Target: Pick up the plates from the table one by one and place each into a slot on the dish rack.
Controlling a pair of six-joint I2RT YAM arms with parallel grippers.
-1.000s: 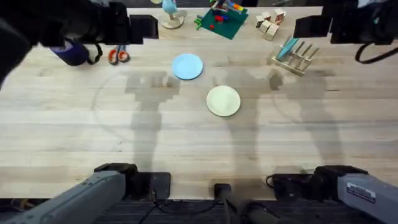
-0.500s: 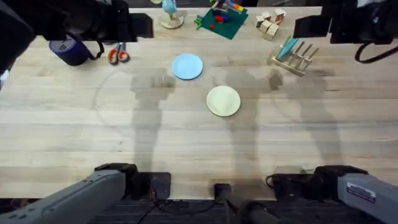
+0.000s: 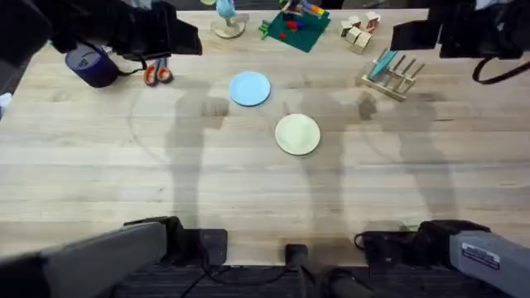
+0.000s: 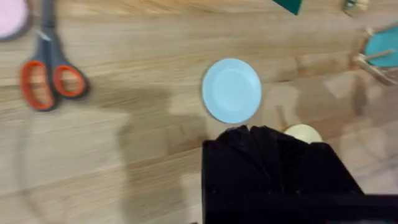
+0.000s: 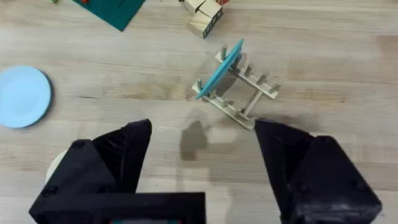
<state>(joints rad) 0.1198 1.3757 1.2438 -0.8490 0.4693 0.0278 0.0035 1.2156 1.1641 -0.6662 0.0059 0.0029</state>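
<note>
The right gripper [image 5: 202,168] shows in its wrist view with its 2 black fingers [image 5: 124,155] spread wide apart and nothing between them, hanging above bare counter [image 3: 248,190] near the dish rack [image 5: 239,87]. The left gripper [image 4: 264,140] appears in its own wrist view as a dark mass with the fingers pressed together, holding nothing, above the wood to the left of the blue plate. In the overhead view both arms sit high at the top corners, large and dark. The light blue plate [image 3: 249,88] lies flat at upper centre of the overhead frame, and the cream-yellow plate [image 3: 297,134] lies flat just right of centre, below and to the right of the blue one, the 2 near each other but apart. The dish rack stands at the upper right of the overhead frame [image 3: 389,76], well apart from both plates, and already carries 1 teal plate [image 5: 219,70] leaning on edge among its pegs. Wooden blocks [image 3: 359,30] and a green board [image 3: 294,30] lie along the top edge, and orange-handled scissors [image 3: 156,74] and a dark blue mug [image 3: 91,66] sit at the upper left.
</note>
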